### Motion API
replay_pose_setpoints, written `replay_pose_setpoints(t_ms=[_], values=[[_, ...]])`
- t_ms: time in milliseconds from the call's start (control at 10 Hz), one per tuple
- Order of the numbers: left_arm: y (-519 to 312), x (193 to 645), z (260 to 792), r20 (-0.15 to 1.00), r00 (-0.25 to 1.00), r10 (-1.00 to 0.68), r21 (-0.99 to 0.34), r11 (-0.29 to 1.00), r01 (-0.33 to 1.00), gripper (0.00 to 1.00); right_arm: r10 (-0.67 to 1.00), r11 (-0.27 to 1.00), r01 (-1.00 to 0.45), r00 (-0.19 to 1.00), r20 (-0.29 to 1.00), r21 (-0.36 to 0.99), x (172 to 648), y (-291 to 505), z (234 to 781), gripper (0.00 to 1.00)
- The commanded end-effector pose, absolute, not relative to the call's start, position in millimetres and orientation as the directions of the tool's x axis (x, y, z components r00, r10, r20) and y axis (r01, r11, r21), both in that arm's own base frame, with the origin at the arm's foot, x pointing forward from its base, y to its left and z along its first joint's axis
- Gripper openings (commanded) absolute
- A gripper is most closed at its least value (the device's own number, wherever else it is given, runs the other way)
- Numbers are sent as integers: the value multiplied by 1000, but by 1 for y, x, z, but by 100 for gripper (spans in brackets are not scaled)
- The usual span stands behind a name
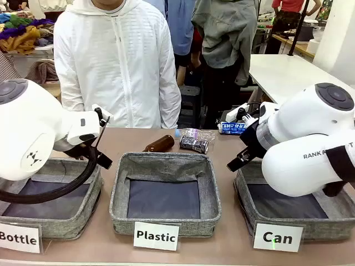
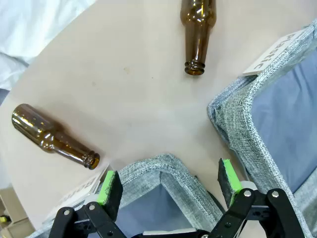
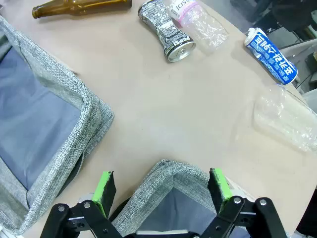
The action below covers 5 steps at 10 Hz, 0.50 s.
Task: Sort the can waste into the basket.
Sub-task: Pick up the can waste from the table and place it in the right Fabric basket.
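Though crushed at waist, dark can lies sideways, print black-and-white.

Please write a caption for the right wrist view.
Open right claw over the Can basket corner; crushed can and blue can lie beyond.

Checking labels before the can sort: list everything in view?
baskets: 3, grey, near edge: Bottle basket, Plastic basket, Can basket
signs: 3, white, before baskets
glass bottles: 2, brown, lying beyond baskets
crushed can: 1, dark, behind Plastic basket
blue-white can: 1, far right
plastic bottles: 2, clear, near cans
person: 1, white jacket, far side
left hand: 1, black, green pads, open over Bottle basket corner
right hand: 1, same, open over Can basket corner
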<state>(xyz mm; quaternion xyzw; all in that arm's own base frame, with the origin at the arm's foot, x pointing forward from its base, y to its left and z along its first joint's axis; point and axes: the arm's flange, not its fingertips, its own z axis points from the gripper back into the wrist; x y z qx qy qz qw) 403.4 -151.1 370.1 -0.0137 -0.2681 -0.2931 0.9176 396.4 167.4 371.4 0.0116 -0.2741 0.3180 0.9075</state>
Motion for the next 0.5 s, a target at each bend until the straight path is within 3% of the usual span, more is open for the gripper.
replay_pose_setpoints(t_ms=[0, 400], values=[[-151, 403, 370, 500, 684, -531, 132, 828, 545, 100, 571, 797, -584, 647, 505, -153, 396, 167, 371, 100], [-151, 403, 370, 500, 684, -531, 132, 828, 545, 100, 571, 797, -584, 647, 505, -153, 396, 167, 371, 100]])
